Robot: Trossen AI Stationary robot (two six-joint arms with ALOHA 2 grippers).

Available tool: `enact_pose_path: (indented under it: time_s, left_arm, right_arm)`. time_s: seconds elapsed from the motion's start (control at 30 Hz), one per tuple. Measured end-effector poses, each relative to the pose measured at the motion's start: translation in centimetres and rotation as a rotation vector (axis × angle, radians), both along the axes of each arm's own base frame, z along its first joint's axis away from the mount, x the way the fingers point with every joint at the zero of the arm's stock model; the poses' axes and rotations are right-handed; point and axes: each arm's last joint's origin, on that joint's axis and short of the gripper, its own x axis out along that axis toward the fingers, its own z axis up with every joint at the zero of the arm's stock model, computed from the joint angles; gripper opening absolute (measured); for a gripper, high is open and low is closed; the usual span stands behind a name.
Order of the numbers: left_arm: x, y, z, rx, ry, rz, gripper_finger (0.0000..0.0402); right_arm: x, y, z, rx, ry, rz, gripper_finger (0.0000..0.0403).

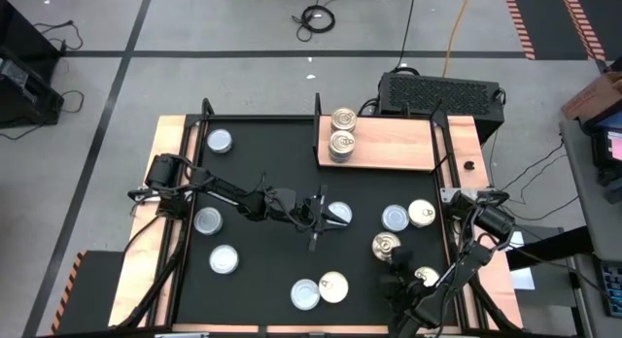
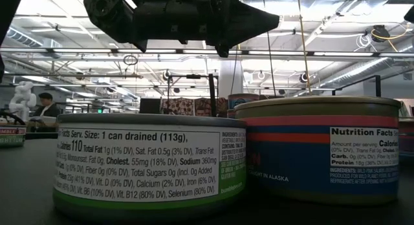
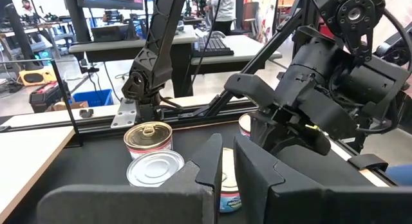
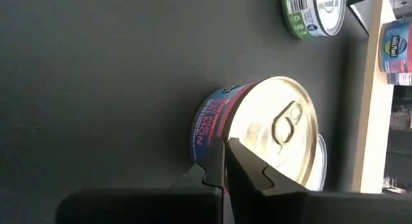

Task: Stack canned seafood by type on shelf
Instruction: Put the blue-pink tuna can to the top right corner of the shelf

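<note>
Several flat tins lie on the black table top. Silvery-lidded ones are mostly at the left [image 1: 207,220], gold-lidded ones at the right [image 1: 421,213]. Two gold-lidded stacks [image 1: 342,132] stand on the left end of the wooden shelf [image 1: 398,146] at the far edge. My left gripper [image 1: 328,218] [image 3: 226,141] is at mid-table, open by a narrow gap. Its fingers are over the near-left part of a silvery-lidded tin [image 1: 340,213] [image 3: 228,185]. My right gripper [image 1: 397,259] [image 4: 225,147] is shut, with its tips at the gold-lidded salmon tin [image 1: 386,245] [image 4: 270,130]. My left gripper stands over the silvery tin's lid edge [image 3: 228,161]; whether it touches the tin I cannot tell. My right gripper's shut fingertips [image 4: 235,153] come slanting down from the table's near side at the salmon tin's side wall [image 4: 207,135]. The tin sits flat on the table. Whether they touch I cannot tell.
A silvery tin [image 1: 304,295] [image 2: 149,167] and a gold-lidded one [image 1: 333,287] [image 2: 317,154] sit together near the near edge. Another gold tin [image 1: 426,276] lies beside the right arm. A silvery tin [image 1: 396,218] stands just beyond the salmon tin. The shelf's right part is bare wood.
</note>
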Motion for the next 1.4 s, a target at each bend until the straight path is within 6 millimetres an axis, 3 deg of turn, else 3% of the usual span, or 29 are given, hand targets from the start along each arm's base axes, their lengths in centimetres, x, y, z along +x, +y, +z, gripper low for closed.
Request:
enact_pose_path:
  time_s: [0.33,0.67,0.8,1.0,1.4]
  left_arm:
    - [0.0,0.0,0.0,0.001,0.001,0.000,0.0042]
    - [0.0,0.0,0.0,0.000,0.003,0.000,0.0042]
    - [0.0,0.0,-0.1,0.000,0.007,0.000,0.0042]
    - [0.0,0.0,-0.3,-0.001,0.028,0.000,0.0042]
    - [0.0,0.3,-0.3,0.003,0.029,0.008,0.0042]
  right_arm:
    - [2.2,-0.2,2.9,-0.084,-0.020,0.048,0.0000]
    - [4.1,-3.4,5.1,-0.148,0.002,0.006,0.0000]
    - [4.2,-6.3,6.7,-0.158,-0.015,-0.022,0.0000]
    - [2.2,-11.8,8.5,-0.141,-0.106,-0.091,0.0000]
    - [1.1,-24.0,9.4,-0.055,-0.137,-0.324,0.0000]
